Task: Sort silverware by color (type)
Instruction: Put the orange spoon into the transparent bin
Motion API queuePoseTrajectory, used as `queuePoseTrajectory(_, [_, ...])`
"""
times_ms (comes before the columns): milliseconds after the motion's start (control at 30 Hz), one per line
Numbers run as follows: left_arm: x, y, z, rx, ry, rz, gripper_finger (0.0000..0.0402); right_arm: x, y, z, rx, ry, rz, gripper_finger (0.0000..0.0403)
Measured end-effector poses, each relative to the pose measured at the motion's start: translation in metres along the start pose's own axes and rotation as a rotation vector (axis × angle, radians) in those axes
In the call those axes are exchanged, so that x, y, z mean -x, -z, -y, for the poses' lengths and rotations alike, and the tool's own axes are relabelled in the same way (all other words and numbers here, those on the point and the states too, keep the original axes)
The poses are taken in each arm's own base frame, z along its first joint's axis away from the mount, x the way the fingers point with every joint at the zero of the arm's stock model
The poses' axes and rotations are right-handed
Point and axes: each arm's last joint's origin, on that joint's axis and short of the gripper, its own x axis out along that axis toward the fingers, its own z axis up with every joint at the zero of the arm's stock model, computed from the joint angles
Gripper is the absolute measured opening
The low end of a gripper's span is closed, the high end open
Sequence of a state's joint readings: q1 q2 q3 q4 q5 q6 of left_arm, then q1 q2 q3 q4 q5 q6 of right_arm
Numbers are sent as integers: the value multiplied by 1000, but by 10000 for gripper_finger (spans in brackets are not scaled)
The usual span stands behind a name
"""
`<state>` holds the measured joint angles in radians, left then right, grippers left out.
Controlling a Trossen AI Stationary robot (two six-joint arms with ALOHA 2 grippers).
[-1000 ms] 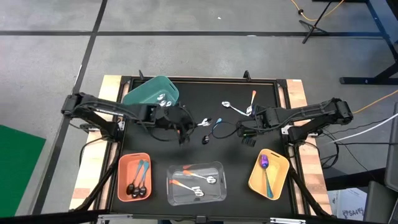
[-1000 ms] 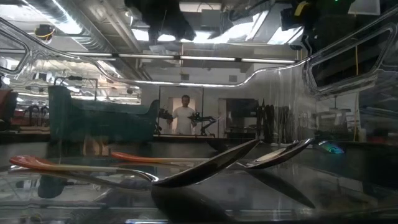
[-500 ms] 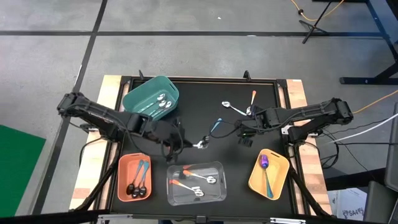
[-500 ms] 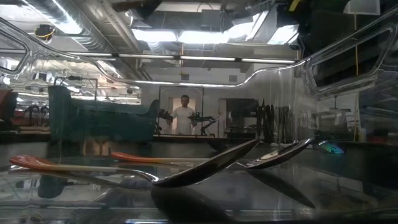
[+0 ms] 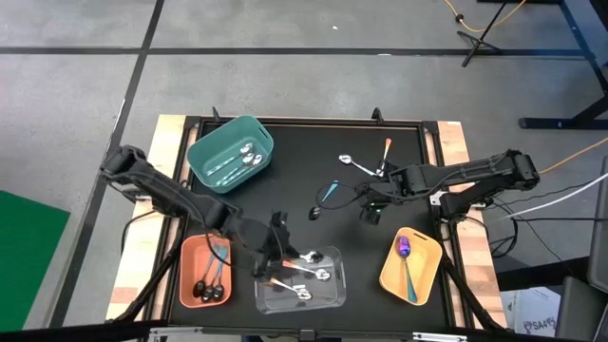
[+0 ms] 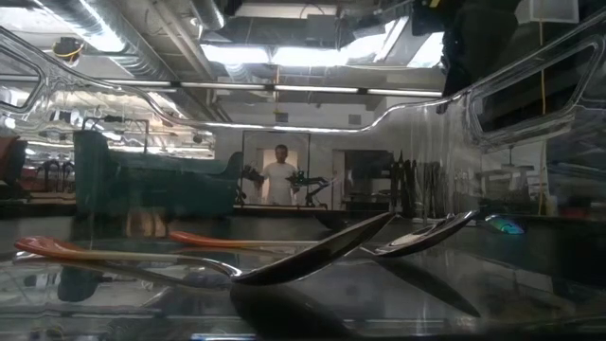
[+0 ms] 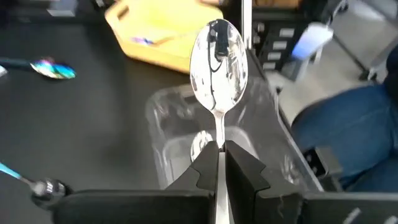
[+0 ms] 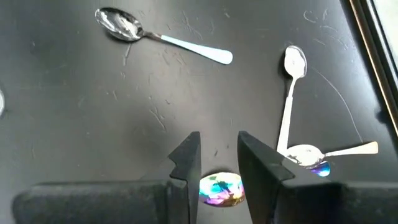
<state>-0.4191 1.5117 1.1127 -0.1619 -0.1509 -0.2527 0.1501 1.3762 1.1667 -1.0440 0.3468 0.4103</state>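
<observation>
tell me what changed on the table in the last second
The left gripper, shut on a silver spoon, carried it from beside the teal bin to over the clear bin. The right gripper stayed over the mat; the loose spoons didn't move.

A: Where do the bins sit around the clear bin [image 5: 300, 281]?
B: The salmon bin [image 5: 205, 269] lies beside it, the yellow bin [image 5: 410, 263] on the opposite side, and the teal bin [image 5: 231, 152] well apart, beyond the salmon one.
A: And past the table?
B: A person [image 6: 279, 177] stands far off.

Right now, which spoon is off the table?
The all-silver spoon pinched by its handle in the left gripper, bowl up over the clear bin. The others lie flat.
</observation>
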Motion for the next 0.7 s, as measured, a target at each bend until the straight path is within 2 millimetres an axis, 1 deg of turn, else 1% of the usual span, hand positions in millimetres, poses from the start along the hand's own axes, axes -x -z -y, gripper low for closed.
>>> queuePoseTrajectory(200, [-34,24,11,-32,5,-90,11,0,0,0,0,-1,1,92])
queuePoseTrajectory(333, [-53,39,18,-46,49,-140,11,0,0,0,0,-1,1,92])
queuePoseTrajectory(533, [-73,60,24,-67,61,-222,11,0,0,0,-1,-2,4,92])
queuePoseTrajectory(700, [-87,76,25,-79,50,-275,11,0,0,0,-1,-2,4,92])
